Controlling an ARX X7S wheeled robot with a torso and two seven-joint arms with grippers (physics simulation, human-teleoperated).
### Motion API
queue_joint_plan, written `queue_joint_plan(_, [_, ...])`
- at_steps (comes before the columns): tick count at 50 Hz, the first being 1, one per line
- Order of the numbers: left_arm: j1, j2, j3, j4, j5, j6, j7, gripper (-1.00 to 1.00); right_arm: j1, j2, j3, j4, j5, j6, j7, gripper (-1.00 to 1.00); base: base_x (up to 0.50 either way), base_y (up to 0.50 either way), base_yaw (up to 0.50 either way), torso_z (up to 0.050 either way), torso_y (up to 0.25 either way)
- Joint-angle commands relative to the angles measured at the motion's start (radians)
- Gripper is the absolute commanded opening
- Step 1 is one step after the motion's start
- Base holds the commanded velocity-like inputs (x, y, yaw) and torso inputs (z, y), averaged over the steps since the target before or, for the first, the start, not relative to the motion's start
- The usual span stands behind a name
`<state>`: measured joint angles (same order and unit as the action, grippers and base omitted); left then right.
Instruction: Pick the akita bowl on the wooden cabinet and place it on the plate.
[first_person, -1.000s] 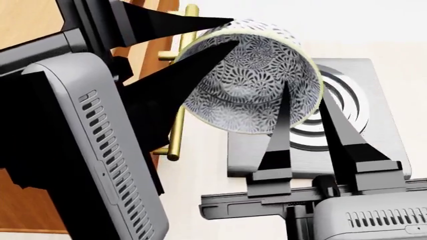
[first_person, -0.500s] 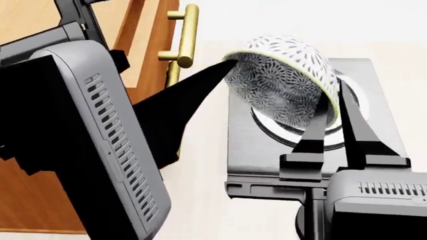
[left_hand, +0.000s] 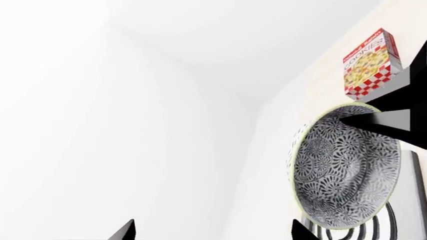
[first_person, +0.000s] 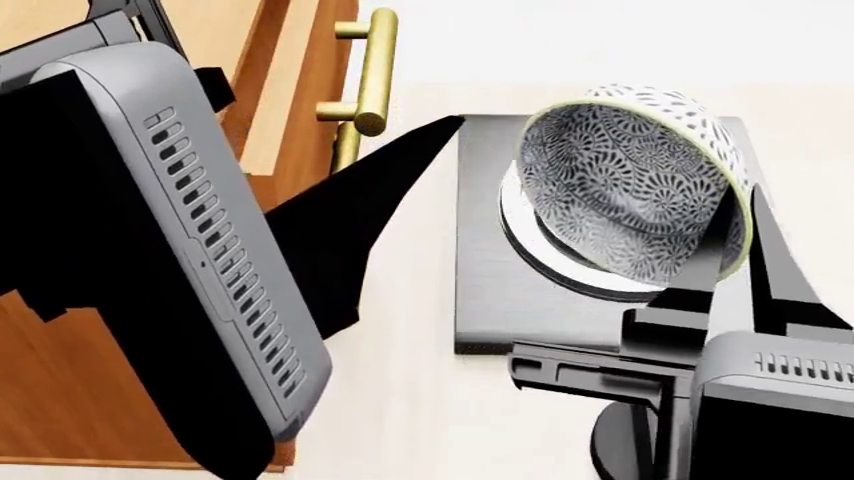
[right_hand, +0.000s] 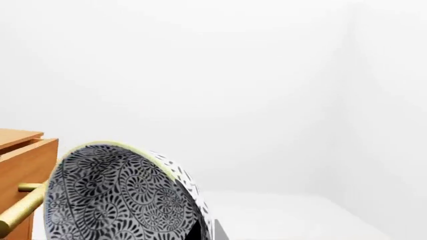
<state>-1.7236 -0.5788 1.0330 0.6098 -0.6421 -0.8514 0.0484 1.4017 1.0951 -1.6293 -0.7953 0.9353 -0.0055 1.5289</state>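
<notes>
The akita bowl (first_person: 627, 190) hangs tipped on its side above the grey stove slab, its black-and-white floral inside towards the head camera. My right gripper (first_person: 741, 235) is shut on its pale rim from below. In the right wrist view the akita bowl (right_hand: 113, 195) fills the lower corner beside the gripper's fingers (right_hand: 193, 227). My left gripper (left_hand: 213, 232) is open and empty. The akita bowl (left_hand: 347, 175) is off to its side, apart from it. The wooden cabinet (first_person: 287, 90) stands at the left behind my left arm. The plate is out of view.
A grey stove slab (first_person: 481, 260) with a ringed burner lies under the bowl. The cabinet's brass handle (first_person: 376, 70) sticks out near my left arm's black finger (first_person: 400, 170). A cookies box (left_hand: 370, 62) stands beyond the bowl. White walls are behind.
The right gripper has carried the bowl to the right, away from the cabinet and over the stove slab. The left gripper's fingers, earlier at the bowl's rim, now stand apart from it.
</notes>
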Motion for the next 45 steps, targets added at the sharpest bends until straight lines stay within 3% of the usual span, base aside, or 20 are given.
queue_joint_plan(1, [-0.001,-0.003,-0.003,0.001,0.001,-0.002,-0.005,1.00,-0.023,0.061,0.039,-0.009,0.004,-0.022,0.017,-1.00,0.00,0.00,0.00,0.000,0.000])
queue_joint_plan(18, [0.000,0.003,-0.002,-0.006,0.003,0.000,-0.006,1.00,-0.125,0.167,0.125,-0.032,-0.012,-0.088,0.036,-1.00,0.00,0.00,0.00,0.001,0.001])
queue_joint_plan(29, [0.006,0.006,0.005,-0.011,0.014,0.008,-0.008,1.00,-0.294,0.223,0.280,-0.033,-0.018,-0.137,0.040,-1.00,0.00,0.00,0.00,0.000,0.000])
queue_joint_plan(32, [0.006,0.005,0.003,-0.010,0.012,0.008,-0.010,1.00,-0.386,0.226,0.396,-0.047,-0.028,-0.093,0.041,-1.00,0.00,0.00,0.00,0.000,0.000])
queue_joint_plan(37, [0.008,0.000,0.003,-0.008,0.012,0.007,-0.011,1.00,-0.467,0.246,0.473,-0.052,-0.044,-0.127,0.040,-1.00,0.00,0.00,0.00,0.000,0.000])
queue_joint_plan(45, [0.011,0.001,0.000,-0.007,0.007,0.005,-0.014,1.00,-0.810,0.235,0.876,-0.079,-0.067,-0.056,0.041,-1.00,0.00,0.00,0.00,0.000,0.000])
